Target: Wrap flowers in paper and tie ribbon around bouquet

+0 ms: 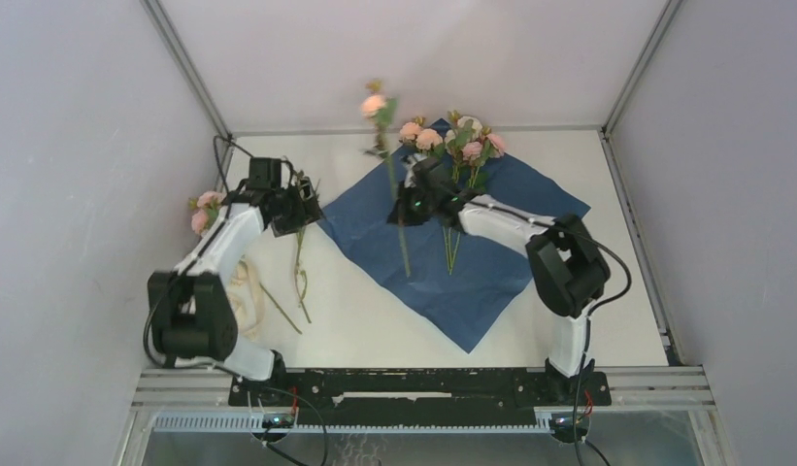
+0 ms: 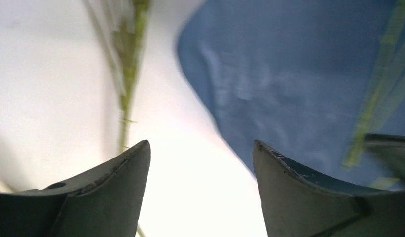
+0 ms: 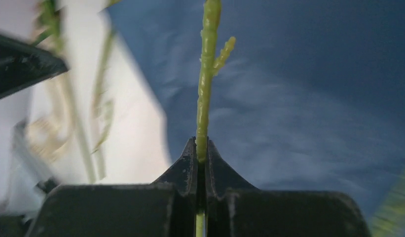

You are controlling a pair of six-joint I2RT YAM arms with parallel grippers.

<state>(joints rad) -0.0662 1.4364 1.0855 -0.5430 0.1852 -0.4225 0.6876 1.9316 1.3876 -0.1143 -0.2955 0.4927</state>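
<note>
— Black two-finger right gripper (image 3: 201,148) of mine, foreground: pressed shut on one thin green stem (image 3: 205,84), which stands upright over the dark navy crinkly paper sheet (image 1: 472,282).

— And the head of it?

— One pink bloom (image 1: 374,105) at the top, high above the white table (image 1: 375,320). More pink and cream rose-like flowers (image 1: 452,141) lie at the sheet's far corner, their stalks pointing toward my bases.

— Your other hand?

— Left gripper (image 2: 200,148): fingers spread wide, holding nothing, just off the sheet's left corner. Loose green stems (image 1: 299,272) lie on the table beneath it.

— Which step is this?

— Gathering, by my reading. Flowers are going onto the paper one at a time. Nothing is wrapped, and the cream lace-like ribbon (image 1: 247,296) lies in loops beside my left arm, untouched.

— What does the next move call for?

— Laying this stem down alongside the others, head toward the far corner, and only then parting the fingers. The hold is low on a long stalk, so the bloom could swing; a slow descent seems wise.
</note>
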